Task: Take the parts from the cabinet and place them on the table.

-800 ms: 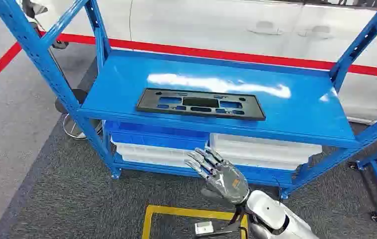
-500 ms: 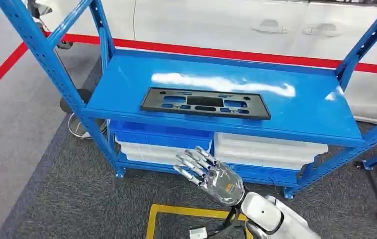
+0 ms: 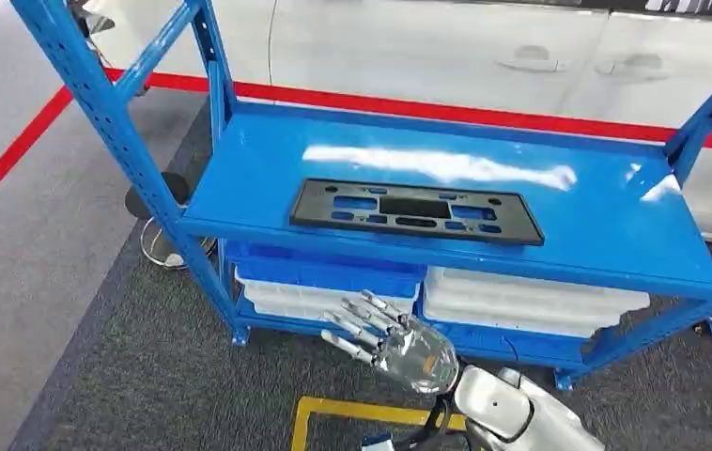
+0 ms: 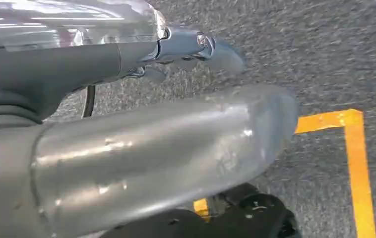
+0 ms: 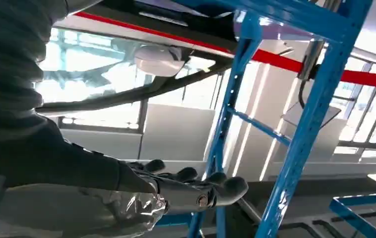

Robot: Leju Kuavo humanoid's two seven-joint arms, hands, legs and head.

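Note:
A long black plastic part (image 3: 416,210) with several cut-outs lies flat near the front edge of the blue cabinet shelf (image 3: 596,216). My right hand (image 3: 394,343) hovers below and in front of that shelf, level with the lower bins, its fingers spread and holding nothing. The right wrist view has the same hand (image 5: 176,191) with its fingers stretched out beside a blue upright (image 5: 310,124). My left hand (image 4: 166,139) hangs over the grey carpet, with the thumb and one finger extended and nothing in it.
White bins (image 3: 531,299) and a blue bin (image 3: 324,272) sit under the shelf. A blue corner post (image 3: 108,122) rises at the left. A white car (image 3: 446,47) stands behind the cabinet. Yellow tape (image 3: 362,413) marks the carpet by my right arm.
The camera has shifted, so the whole cabinet sits further right and lower in the picture. My right hand has drifted left relative to the shelf, still empty with fingers spread.

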